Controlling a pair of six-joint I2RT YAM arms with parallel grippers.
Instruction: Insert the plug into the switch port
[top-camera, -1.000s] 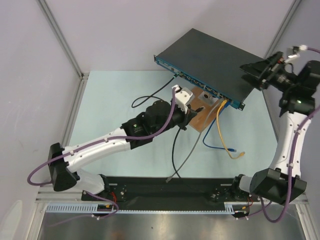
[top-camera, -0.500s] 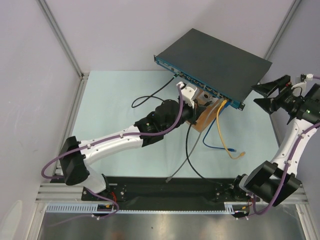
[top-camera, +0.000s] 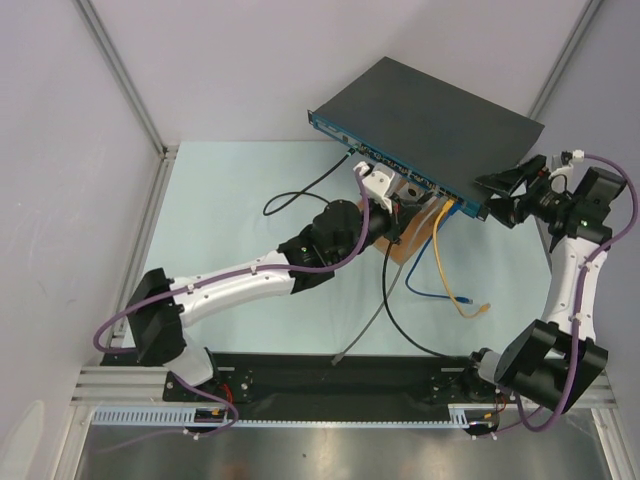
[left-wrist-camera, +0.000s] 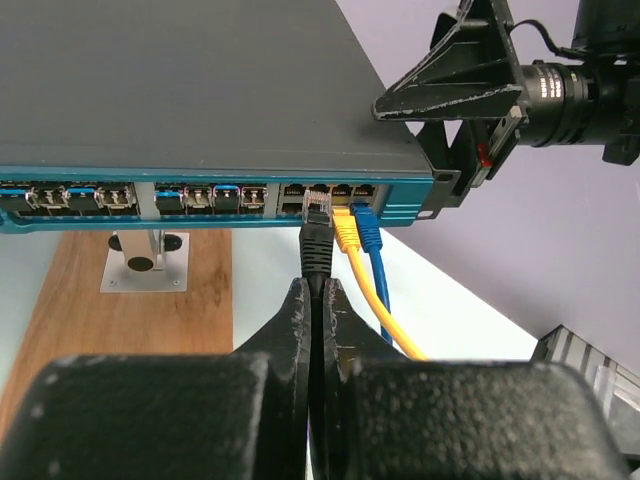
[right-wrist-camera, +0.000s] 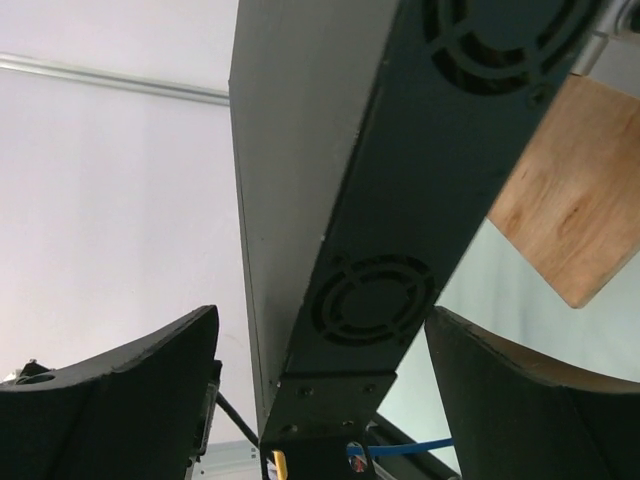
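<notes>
the large flat dark grey metal switch (top-camera: 430, 110), teal-blue along its narrow front face, is set above a brown wooden board (top-camera: 405, 248) at the far middle of the pale green table (top-camera: 230, 200). a black, clear-tipped plug (left-wrist-camera: 317, 225) is pinched at its rear between the closed-up jaws of the left gripper (left-wrist-camera: 315, 298). its tip is still held short of the sockets, just left of a yellow cable (left-wrist-camera: 345, 232) and a blue cable (left-wrist-camera: 368, 230). the right gripper (right-wrist-camera: 322, 312) is held spread around the switch's end.
</notes>
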